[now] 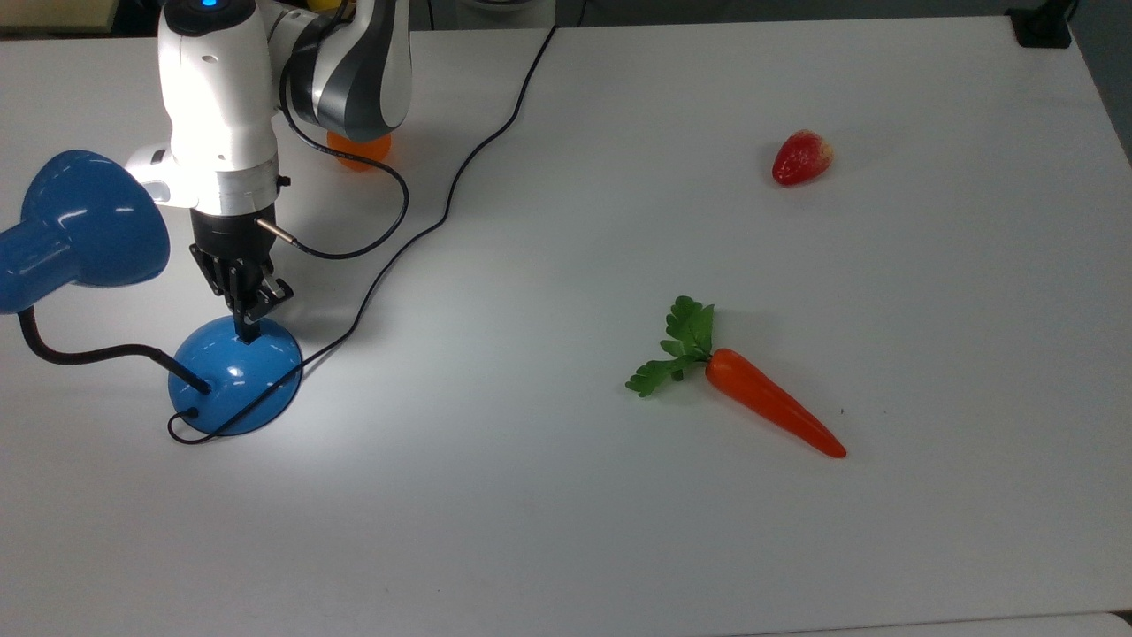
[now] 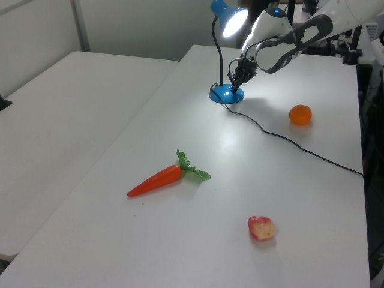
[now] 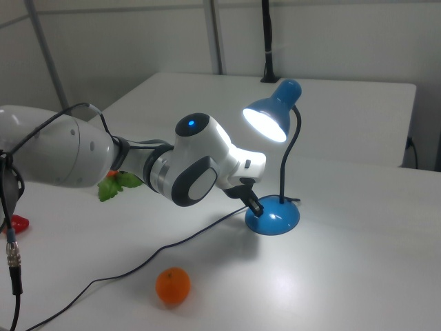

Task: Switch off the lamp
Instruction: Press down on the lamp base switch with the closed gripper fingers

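The blue lamp stands at the top view's left, its bell shade [image 1: 88, 221] lit and throwing a bright patch on the table. A black bendy neck joins the shade to the round domed base [image 1: 234, 380]. My gripper [image 1: 246, 329] points down at a slant with its fingers together, the tips touching the top of the base on its far side. In the right view the lit shade [image 3: 269, 118] hangs above the base [image 3: 277, 218], and the gripper [image 3: 254, 205] rests on the base's left edge. The left view has the gripper [image 2: 235, 84] on the base [image 2: 225, 95].
The lamp's black cord [image 1: 460, 177] runs from the base across the table to its far edge. An orange [image 1: 358, 152] lies partly behind the arm. A toy carrot [image 1: 769, 402] and a red fruit [image 1: 800, 157] lie toward the top view's right.
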`<state>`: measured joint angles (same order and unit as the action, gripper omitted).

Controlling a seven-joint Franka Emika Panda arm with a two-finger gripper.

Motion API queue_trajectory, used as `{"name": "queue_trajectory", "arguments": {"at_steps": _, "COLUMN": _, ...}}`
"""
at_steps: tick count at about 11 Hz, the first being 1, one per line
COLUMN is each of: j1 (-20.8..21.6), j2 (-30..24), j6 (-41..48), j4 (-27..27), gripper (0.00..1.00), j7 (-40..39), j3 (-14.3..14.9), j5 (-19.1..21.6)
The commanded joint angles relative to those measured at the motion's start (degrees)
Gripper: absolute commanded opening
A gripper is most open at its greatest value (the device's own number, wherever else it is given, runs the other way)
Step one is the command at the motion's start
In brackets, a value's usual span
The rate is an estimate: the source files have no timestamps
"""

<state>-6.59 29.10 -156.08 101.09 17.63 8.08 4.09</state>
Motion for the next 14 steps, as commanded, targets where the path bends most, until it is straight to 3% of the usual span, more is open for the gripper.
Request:
{"name": "queue_trajectory", "arguments": {"at_steps": 1, "j1": 0.44, "j2": 0.17, "j6": -0.63, "j4": -0.28, "gripper": 0.00, "j7": 1.36, "j3": 0.62, "j5": -0.84}}
{"name": "queue_trajectory", "arguments": {"at_steps": 14, "j1": 1.23, "j2": 1.23, "j6": -0.89, "j4": 3.68, "gripper": 0.00, "j7": 0.66, "j3": 0.62, "j5": -1.19}}
